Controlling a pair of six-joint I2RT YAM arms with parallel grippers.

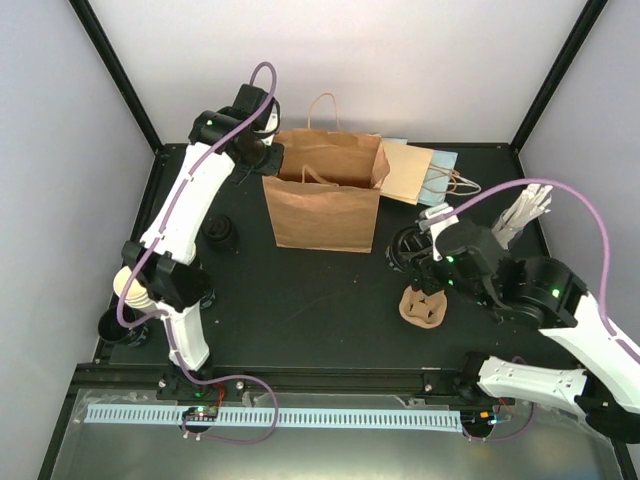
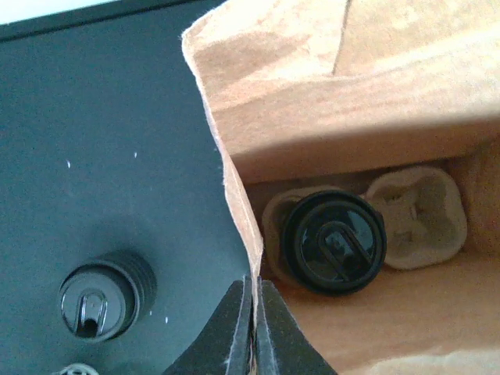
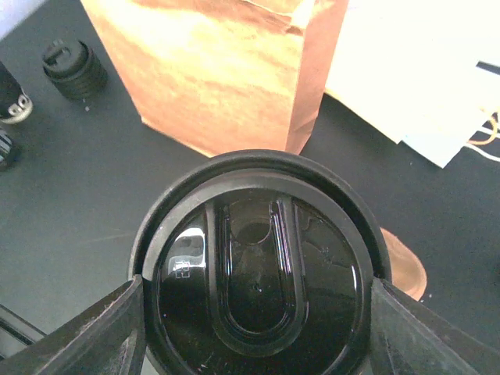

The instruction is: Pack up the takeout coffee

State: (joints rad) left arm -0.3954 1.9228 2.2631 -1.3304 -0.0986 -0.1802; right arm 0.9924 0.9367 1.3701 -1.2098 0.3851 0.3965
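- The left gripper [image 2: 251, 332] is pinching the left rim of the brown paper bag [image 2: 328, 109]. Its 2 fingers are pressing together on the paper edge, apparently holding the mouth open.
- The right gripper [image 3: 256, 301] is grasping a lidded cup [image 3: 258, 250], with 1 finger [image 3: 86, 336] sitting at each side just below the black lid.
- In the top view this cup is sitting right of the bag, near a loose pulp carrier [image 1: 422, 307]. Whether it is resting on the table, I cannot tell.
- Inside the bag, the packed cup [image 2: 333, 242] is sitting in 1 pocket of a bagged carrier [image 2: 418, 215], and the pocket beside it is lying empty.
- A stack of lids [image 2: 101, 301] is standing on the table outside the bag's wall.
- Handling, as a judgement: a paper cup is probably acting light and thin-walled, so hard squeezing is risking a crushed side or a popped lid. The glossy lid is looking slippery, so the sleeve beneath the rim is offering the safer hold. The cup should be staying upright while lowering into that empty pocket.
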